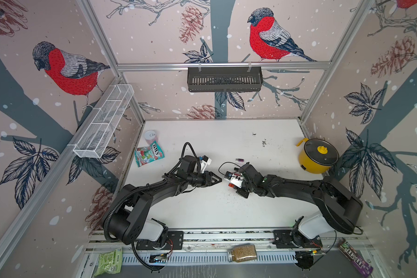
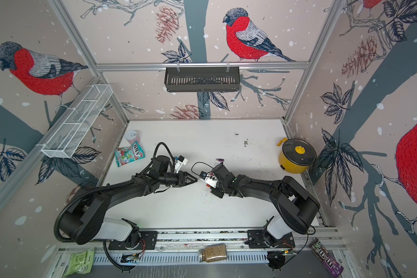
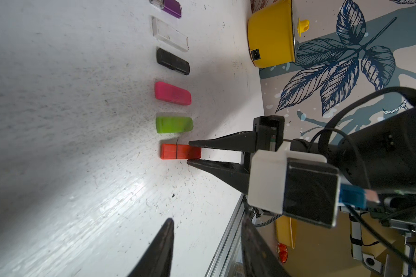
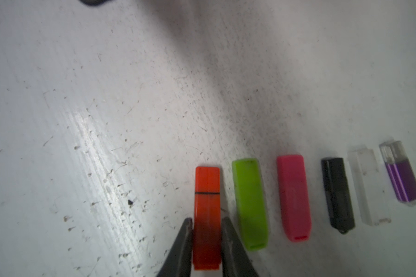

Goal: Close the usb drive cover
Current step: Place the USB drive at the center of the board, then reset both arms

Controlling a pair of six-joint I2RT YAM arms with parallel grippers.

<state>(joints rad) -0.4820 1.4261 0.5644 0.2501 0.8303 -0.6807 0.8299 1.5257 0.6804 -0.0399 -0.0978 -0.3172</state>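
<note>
An orange-red usb drive (image 4: 207,182) lies on the white table at the end of a row of several drives. Its cover sits on the body, and a thin dark seam shows between them. My right gripper (image 4: 207,219) is shut on the drive's body end, one finger on each long side. The same grip shows in the left wrist view, right gripper (image 3: 189,153) on the usb drive (image 3: 174,151). My left gripper (image 3: 207,219) is open and empty, a short way from the cover end. In a top view the left gripper (image 1: 219,180) points at the right wrist.
Beside the orange drive lie a green drive (image 4: 250,203), a pink one (image 4: 293,196), a black one (image 4: 338,194), a clear one (image 4: 369,189) and a purple one (image 4: 402,177). A yellow pot (image 1: 318,155) stands at the right, a candy bag (image 1: 149,153) at the left.
</note>
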